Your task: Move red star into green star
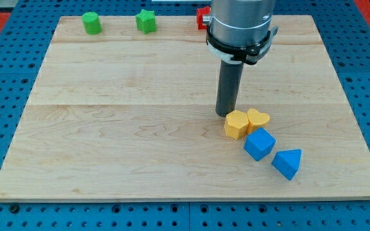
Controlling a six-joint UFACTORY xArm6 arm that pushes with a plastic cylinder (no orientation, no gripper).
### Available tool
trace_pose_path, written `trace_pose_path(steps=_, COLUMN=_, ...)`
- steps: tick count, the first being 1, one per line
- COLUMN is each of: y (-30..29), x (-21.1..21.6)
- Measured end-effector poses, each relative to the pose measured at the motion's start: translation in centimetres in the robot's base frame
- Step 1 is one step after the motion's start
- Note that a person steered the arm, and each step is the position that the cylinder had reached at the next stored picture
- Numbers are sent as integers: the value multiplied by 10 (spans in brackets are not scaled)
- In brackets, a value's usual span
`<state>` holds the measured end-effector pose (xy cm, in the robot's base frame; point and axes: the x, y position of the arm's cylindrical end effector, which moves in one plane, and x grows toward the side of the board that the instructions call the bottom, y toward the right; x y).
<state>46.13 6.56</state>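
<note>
The red star (202, 17) sits at the view's top edge of the wooden board, mostly hidden behind the arm's grey body. The green star (146, 22) stands to its left along the same top edge, a short gap away. My tip (226, 114) rests on the board near the middle, well below the red star and just up-left of the yellow blocks.
A green cylinder (92, 23) stands left of the green star. A yellow hexagon (236, 124) and yellow heart (258, 119) touch each other right of the tip. A blue cube (259, 144) and blue triangle (287, 163) lie below them.
</note>
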Motion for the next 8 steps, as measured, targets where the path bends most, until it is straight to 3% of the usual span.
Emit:
trace_pose_path(steps=2, y=-12, x=-92)
trace_pose_path(steps=4, y=102, x=-183)
trace_pose_path(steps=5, y=128, x=-247)
trace_pose_path(steps=6, y=135, x=-270)
trace_pose_path(steps=7, y=118, x=-270)
trace_pose_path(steps=8, y=11, x=-270)
